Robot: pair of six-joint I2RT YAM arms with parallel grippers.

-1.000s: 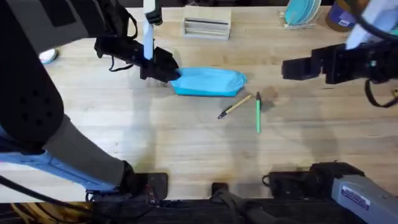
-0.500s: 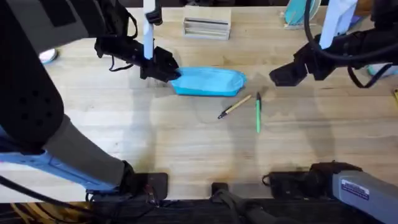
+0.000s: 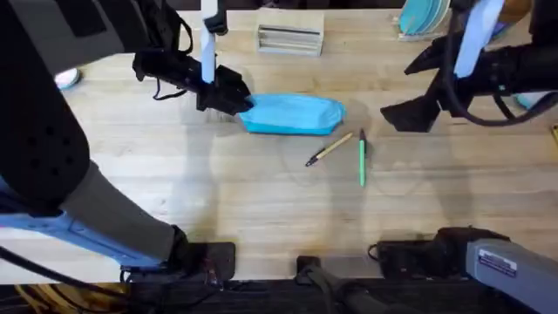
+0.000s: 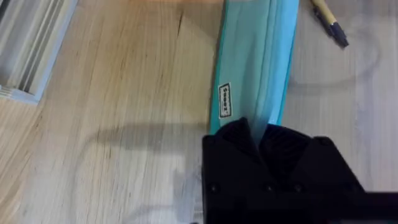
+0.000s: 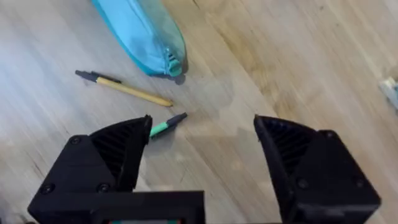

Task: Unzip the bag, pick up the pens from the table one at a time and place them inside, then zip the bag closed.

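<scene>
Blue bag (image 3: 292, 114) pinched at its end by left tool (image 3: 237, 101).

Soft matt cloth bag (image 3: 292, 114), smooth pale wooden table (image 3: 261, 201), matt black tool (image 5: 202, 155)

My two arms are matte black with looping black cables and white link sections, ending in my blocky black left gripper (image 3: 237, 102) and my wedge-fingered, screw-studded black right gripper (image 5: 202, 144), their pads ribbed.
</scene>
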